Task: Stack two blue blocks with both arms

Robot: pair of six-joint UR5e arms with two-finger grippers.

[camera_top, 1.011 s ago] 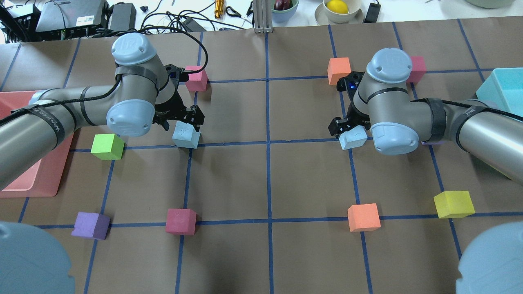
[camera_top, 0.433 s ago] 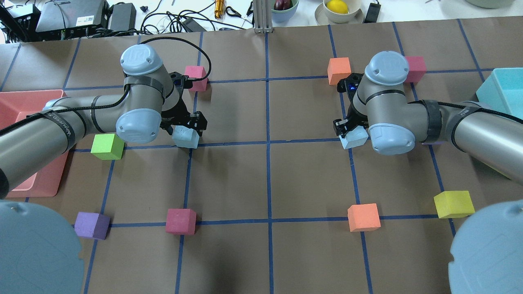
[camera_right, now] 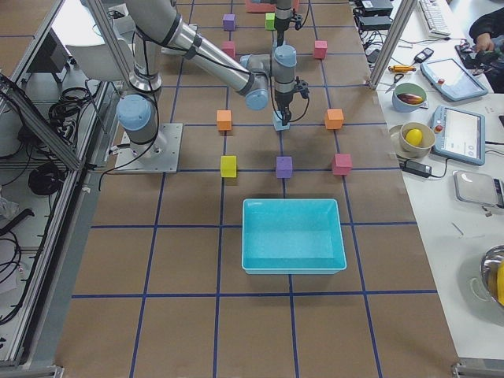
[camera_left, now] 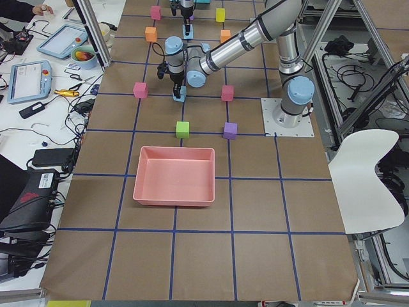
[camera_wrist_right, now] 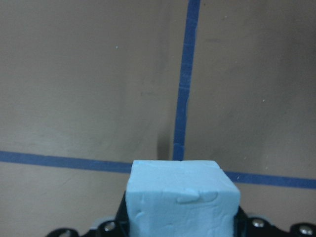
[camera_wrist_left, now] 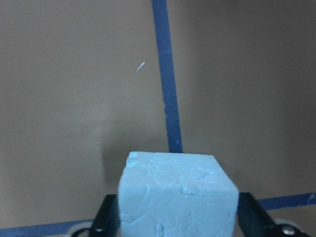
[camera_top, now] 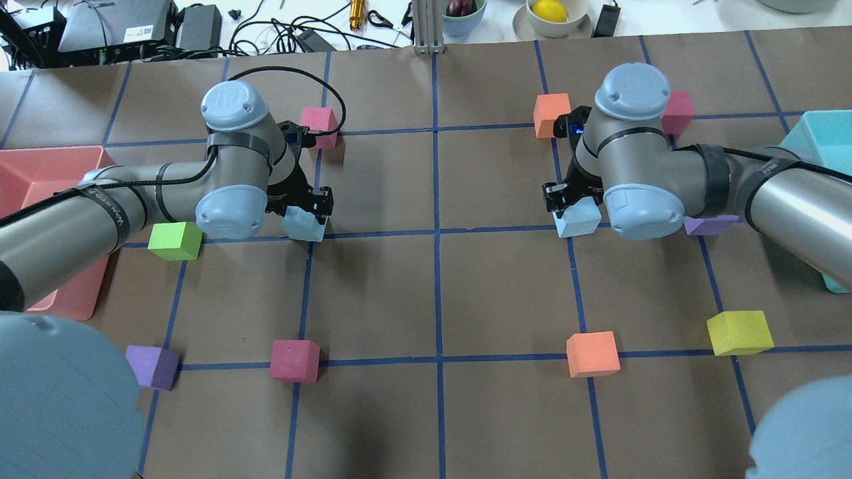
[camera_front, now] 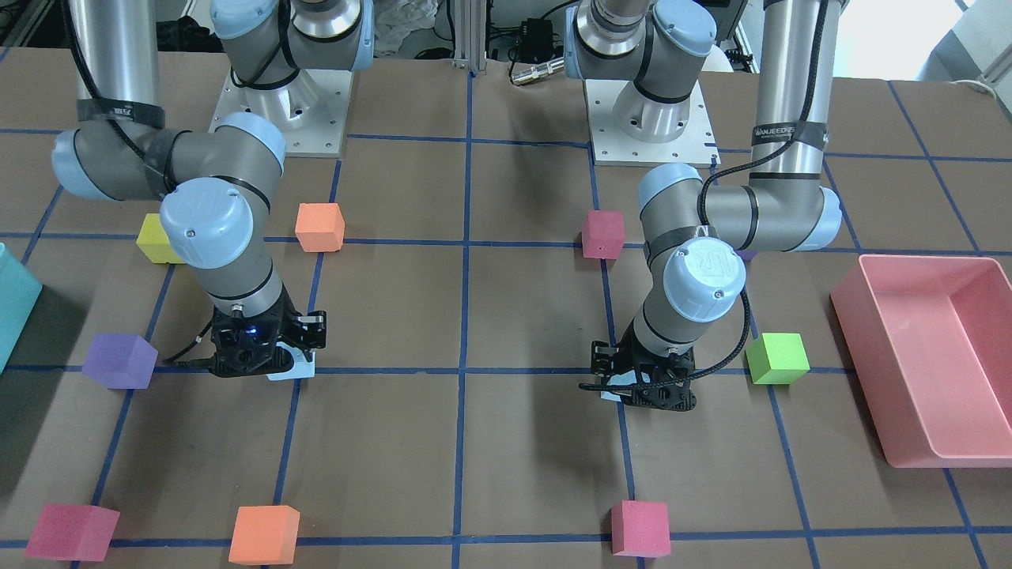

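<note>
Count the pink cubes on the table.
3 pink cubes: near-left cube; far-left cube beyond the left arm; far-right cube, partly hidden by the right arm. No others visible.

Two pale sky-blue foam cubes with scuffed, dented faces sit upright and low at the bench, well apart. The left blue block lies at a crossing of blue tape lines, between the jaws of the left arm — black fingers are closing in on both its sides. The right blue block sits at another tape crossing, pinched by the jaws of the right arm — whether this cube is clear of the bench cannot be told.
</note>
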